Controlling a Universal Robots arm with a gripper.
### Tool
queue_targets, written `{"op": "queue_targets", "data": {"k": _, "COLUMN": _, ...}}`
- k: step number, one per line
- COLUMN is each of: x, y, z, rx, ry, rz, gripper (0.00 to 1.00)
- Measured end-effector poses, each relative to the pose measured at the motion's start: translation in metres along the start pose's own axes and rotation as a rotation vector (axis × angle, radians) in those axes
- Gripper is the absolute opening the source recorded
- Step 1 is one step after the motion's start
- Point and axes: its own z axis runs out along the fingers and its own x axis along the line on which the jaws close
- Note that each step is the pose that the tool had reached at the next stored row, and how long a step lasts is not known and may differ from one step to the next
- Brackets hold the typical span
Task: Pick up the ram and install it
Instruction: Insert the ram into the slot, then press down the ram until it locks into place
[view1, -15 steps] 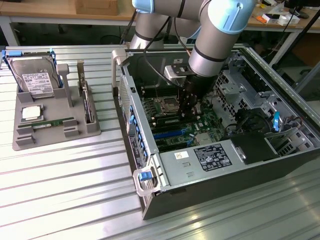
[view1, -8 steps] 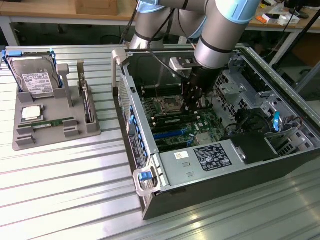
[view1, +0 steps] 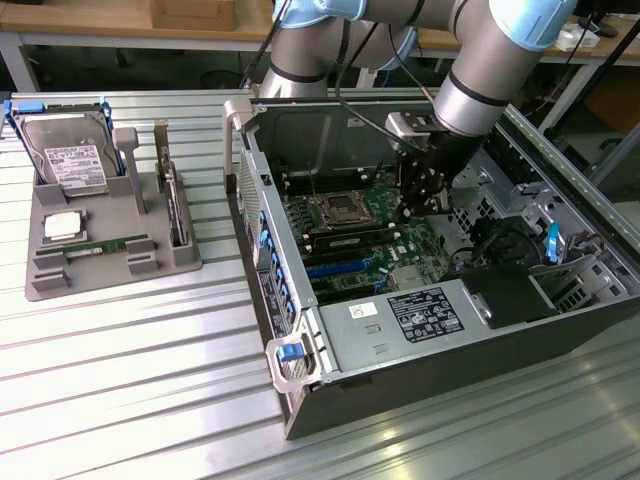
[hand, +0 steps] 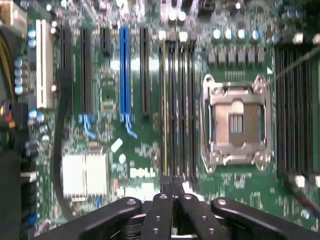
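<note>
The tool (view1: 420, 200) hangs inside the open computer case (view1: 480, 330), low over the motherboard (hand: 140, 150), its fingers (hand: 162, 210) pressed together with nothing visibly between them. A ram (view1: 105, 246) stick stands on edge in the grey holder tray (view1: 110, 275) on the tabletop (view1: 130, 400), well apart from the tool, toward the exterior view's left, just near of the square processor (view1: 62, 226).

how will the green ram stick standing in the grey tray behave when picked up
The ram stick looks thin and narrow, so probably light and stiff. Standing on edge in the tray, it likely offers its upper edge to grip.
</note>
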Motion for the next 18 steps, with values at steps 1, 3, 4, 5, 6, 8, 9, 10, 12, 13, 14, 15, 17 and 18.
{"op": "queue_targets", "data": {"k": 1, "x": 0.0, "y": -0.005, "z": -0.0004, "rx": -0.0016, "ry": 0.0, "rz": 0.0, "gripper": 0.11}}
{"op": "queue_targets", "data": {"k": 3, "x": 0.0, "y": -0.024, "z": -0.0022, "rx": -0.0064, "ry": 0.0002, "rz": 0.0, "gripper": 0.11}}
{"op": "queue_targets", "data": {"k": 4, "x": -0.001, "y": -0.0264, "z": -0.0179, "rx": -0.0065, "ry": 0.0001, "rz": 0.0, "gripper": 0.11}}
{"op": "queue_targets", "data": {"k": 5, "x": -0.001, "y": -0.0257, "z": -0.0268, "rx": -0.0065, "ry": 0.0002, "rz": 0.0, "gripper": 0.11}}
{"op": "queue_targets", "data": {"k": 6, "x": -0.001, "y": -0.0252, "z": -0.0328, "rx": -0.0065, "ry": -0.0001, "rz": 0.0, "gripper": 0.11}}
{"op": "queue_targets", "data": {"k": 8, "x": -0.001, "y": -0.025, "z": -0.0354, "rx": -0.0065, "ry": -0.0015, "rz": 0.0, "gripper": 0.11}}
{"op": "queue_targets", "data": {"k": 9, "x": -0.001, "y": -0.025, "z": -0.0354, "rx": -0.0066, "ry": -0.0015, "rz": 0.0, "gripper": 0.11}}
{"op": "queue_targets", "data": {"k": 10, "x": -0.001, "y": -0.025, "z": -0.0354, "rx": -0.0066, "ry": -0.0014, "rz": 0.0, "gripper": 0.11}}
{"op": "queue_targets", "data": {"k": 12, "x": -0.001, "y": -0.025, "z": -0.0354, "rx": -0.0066, "ry": -0.0014, "rz": 0.0, "gripper": 0.11}}
{"op": "queue_targets", "data": {"k": 13, "x": -0.001, "y": -0.0236, "z": -0.0352, "rx": -0.0065, "ry": -0.0013, "rz": 0.0, "gripper": 0.11}}
{"op": "queue_targets", "data": {"k": 14, "x": -0.001, "y": -0.0197, "z": -0.0328, "rx": -0.0065, "ry": -0.0013, "rz": 0.0, "gripper": 0.11}}
{"op": "queue_targets", "data": {"k": 15, "x": -0.001, "y": -0.0163, "z": -0.0273, "rx": -0.0066, "ry": -0.0015, "rz": 0.0, "gripper": 0.11}}
{"op": "queue_targets", "data": {"k": 17, "x": 0.0, "y": -0.0069, "z": -0.0183, "rx": -0.0065, "ry": -0.0014, "rz": 0.0, "gripper": 0.11}}
{"op": "queue_targets", "data": {"k": 18, "x": 0.0, "y": 0.0031, "z": -0.0118, "rx": -0.0066, "ry": -0.0013, "rz": 0.0, "gripper": 0.11}}
